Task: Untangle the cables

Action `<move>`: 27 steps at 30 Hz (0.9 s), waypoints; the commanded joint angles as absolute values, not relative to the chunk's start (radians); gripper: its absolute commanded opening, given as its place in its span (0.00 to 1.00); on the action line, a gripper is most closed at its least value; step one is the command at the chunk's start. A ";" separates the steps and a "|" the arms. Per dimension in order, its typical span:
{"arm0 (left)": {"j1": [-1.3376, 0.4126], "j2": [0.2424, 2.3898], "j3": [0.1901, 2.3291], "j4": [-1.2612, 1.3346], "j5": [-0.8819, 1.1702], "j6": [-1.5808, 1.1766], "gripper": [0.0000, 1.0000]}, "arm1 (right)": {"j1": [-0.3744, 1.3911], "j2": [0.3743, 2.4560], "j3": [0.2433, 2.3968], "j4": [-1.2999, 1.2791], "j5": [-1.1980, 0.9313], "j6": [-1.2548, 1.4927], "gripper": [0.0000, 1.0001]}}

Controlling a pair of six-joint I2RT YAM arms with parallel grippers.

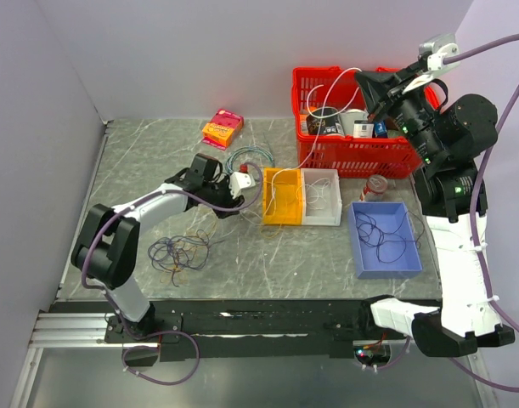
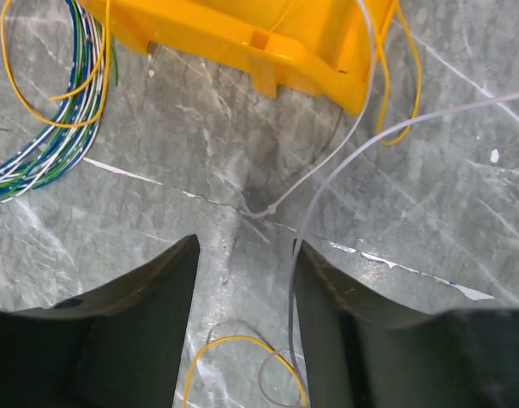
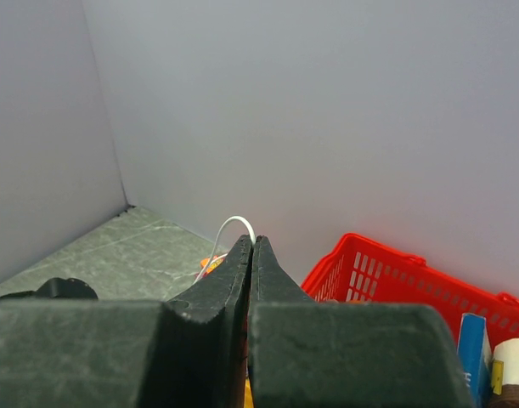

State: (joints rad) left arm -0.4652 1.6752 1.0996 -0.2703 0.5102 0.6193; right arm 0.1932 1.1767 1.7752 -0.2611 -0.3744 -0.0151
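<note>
white, thin floppy wire cable (image 3: 239, 222) should feel weightless and slippery; my right tool (image 3: 252, 243) is clamped on it, left tool (image 2: 246, 255) stands apart; i'd pinch one strand.

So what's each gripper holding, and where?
Right gripper pinches a white cable at a bend along its length. Left gripper is open, holding nothing.

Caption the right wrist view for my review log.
Right gripper, shut, pinching a white cable loop; red basket beyond.
</note>
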 commanded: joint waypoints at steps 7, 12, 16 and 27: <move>-0.457 1.623 1.135 -0.299 0.546 0.577 0.01 | 0.190 1.155 1.792 -0.225 -0.365 -0.005 0.00; -0.344 1.438 1.155 -0.281 0.688 0.379 0.01 | 0.189 1.109 1.680 -0.212 -0.252 -0.031 0.00; -0.220 1.277 1.219 -0.271 0.735 0.208 0.01 | 0.189 1.049 1.542 -0.166 -0.178 -0.046 0.00; 0.032 1.219 1.758 -0.532 0.769 -0.050 0.01 | 0.187 1.020 1.247 -0.155 -0.124 -0.025 0.00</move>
State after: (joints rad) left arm -0.0334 1.2240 1.6356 -0.4530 0.7193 0.1158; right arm 0.1917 1.0306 1.2964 -0.1936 -0.1596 -0.0341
